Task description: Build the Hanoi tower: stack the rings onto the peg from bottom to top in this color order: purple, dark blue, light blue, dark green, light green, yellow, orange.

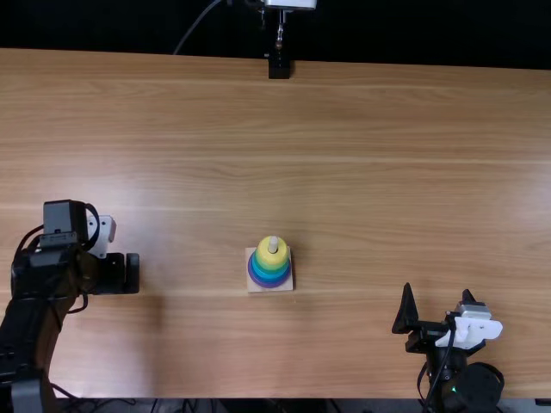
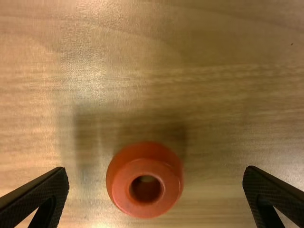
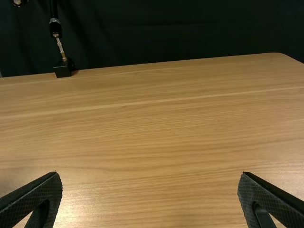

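My left gripper (image 1: 116, 274) is over the table's left part, pointing down. In the left wrist view the left gripper (image 2: 156, 175) is open, with the orange ring (image 2: 124, 183) lying on the wood below, between its fingers but nearer one of them. At the right near edge is my right gripper (image 1: 437, 291); the right wrist view has the right gripper (image 3: 149, 175) open and holding nothing. Near the middle stands the peg (image 1: 273, 244) on a square wooden base (image 1: 287, 286). Around it are stacked rings, from a purple ring (image 1: 269, 283) up through blue and greenish tones to a yellow ring (image 1: 267, 256) on top.
A black stand (image 1: 280, 65) is at the far edge of the wooden table (image 1: 379, 146), with dark cloth behind. The peg's base lies between the two arms.
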